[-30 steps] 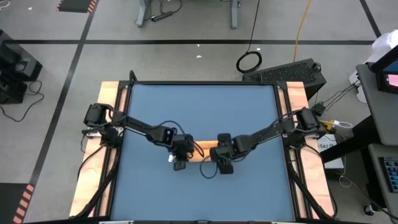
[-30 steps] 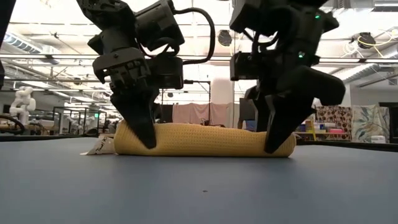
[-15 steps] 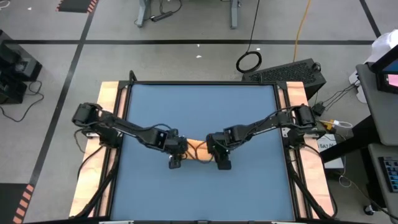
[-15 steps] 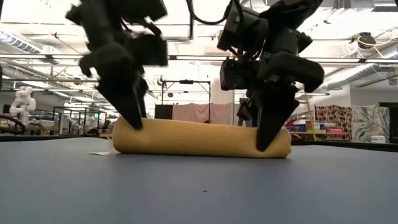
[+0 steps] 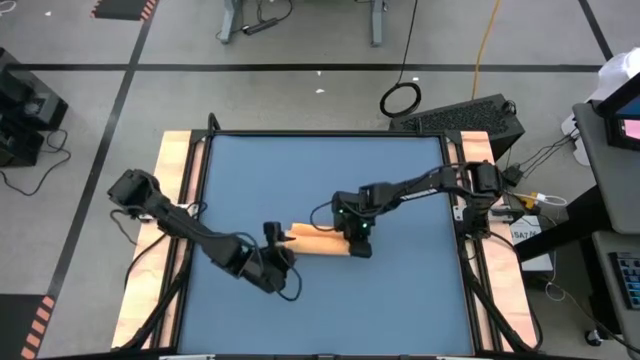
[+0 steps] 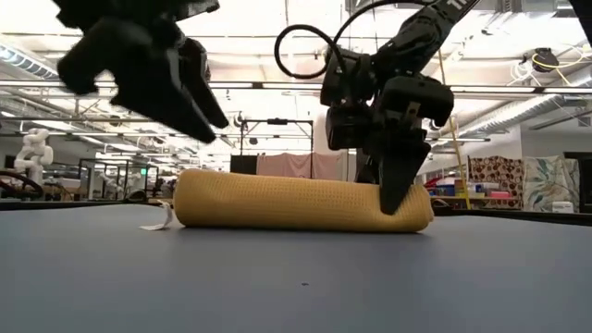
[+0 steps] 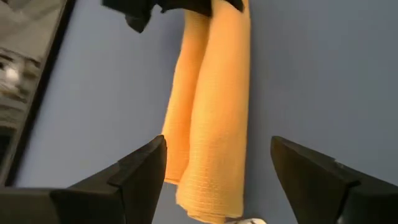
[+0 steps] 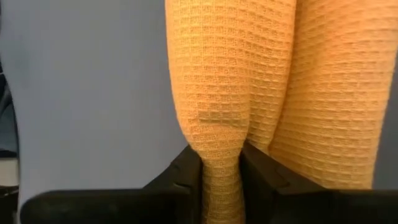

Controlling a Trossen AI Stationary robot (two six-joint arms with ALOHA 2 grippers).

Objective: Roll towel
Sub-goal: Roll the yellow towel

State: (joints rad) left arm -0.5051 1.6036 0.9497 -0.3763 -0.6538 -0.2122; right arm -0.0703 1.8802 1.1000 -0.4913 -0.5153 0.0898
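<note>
The orange-yellow towel point(image 5: 316, 241) lies rolled into a thick roll on the blue table point(image 5: 320, 170), its length running left to right; it also shows in the low view point(image 6: 296, 202). Its small white tag point(image 6: 157, 222) sticks out at the left end and touches the table. My left gripper point(image 7: 217, 180) is open and raised above the roll's left end, touching nothing; it also shows in the low view point(image 6: 199, 97). My right gripper point(image 8: 221, 168) is shut on the towel near the roll's right end point(image 6: 393, 194). My right gripper pinches a raised ridge of the towel's outer cloth point(image 8: 219, 134) between its two fingers, near the roll's right end. The fingers come from above, pointing down. The roll lies on the table along its whole length.
Bare blue table point(image 5: 320, 170) spreads on the far side of the roll and toward the near edge point(image 5: 330, 320). Wooden side rails point(image 5: 170, 160) border the table left and right. The room with its furniture shows behind the table in the low view.
My left gripper has come off the towel's left end, risen, and turned. My right gripper has stayed on the towel's right end and shifted a little toward the far edge. The roll has stayed on the table.
</note>
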